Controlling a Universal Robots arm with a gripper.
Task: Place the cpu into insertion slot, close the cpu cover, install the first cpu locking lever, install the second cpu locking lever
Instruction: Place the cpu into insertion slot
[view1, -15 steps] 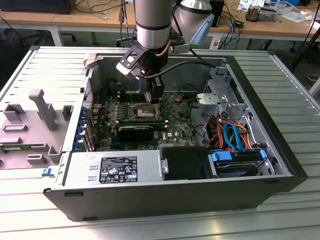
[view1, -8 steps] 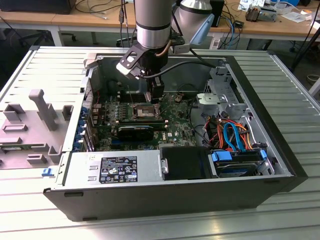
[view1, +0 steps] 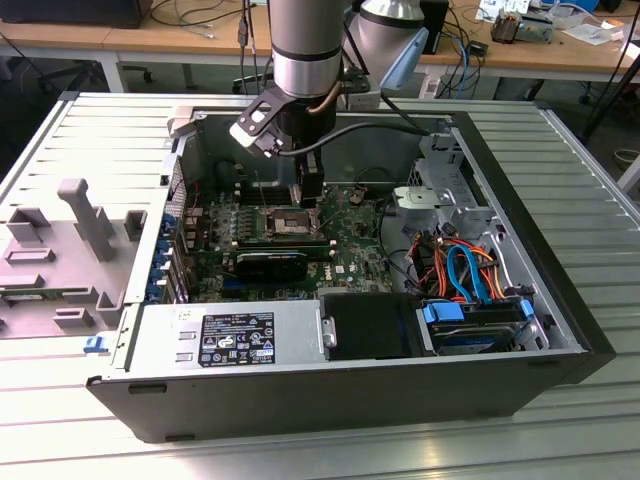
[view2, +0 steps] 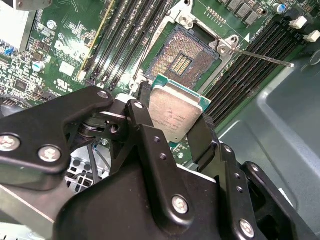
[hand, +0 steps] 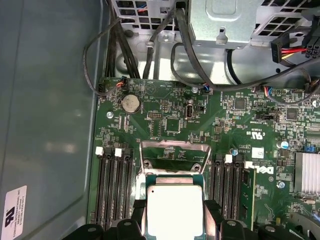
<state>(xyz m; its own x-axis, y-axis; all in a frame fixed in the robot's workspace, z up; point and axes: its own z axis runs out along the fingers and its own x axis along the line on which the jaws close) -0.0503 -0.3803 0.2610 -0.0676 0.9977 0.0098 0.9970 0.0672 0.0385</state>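
My gripper (view2: 174, 116) is shut on the cpu (view2: 176, 107), a flat square chip with a dull silver top and a green edge, pinched at two opposite sides between black fingers (view2: 145, 107). It hangs just above the green board, beside the insertion slot (view2: 184, 56), whose pin field lies bare. In the first wrist view the cpu (hand: 175, 210) sits in the gripper (hand: 175, 214) in front of the raised silvery cpu cover (hand: 175, 152). A thin locking lever (view2: 260, 56) sticks out from the socket corner. In the exterior view the gripper (view1: 310, 195) hovers over the insertion slot (view1: 284, 222).
Long black memory slots (view2: 125, 40) flank the socket on both sides. The open case (view1: 560, 300) holds a power supply (view1: 230, 335), a drive bay with orange and blue cables (view1: 465, 275) and black cables (hand: 150, 45). A grey fixture (view1: 60, 250) lies on the exterior view's left.
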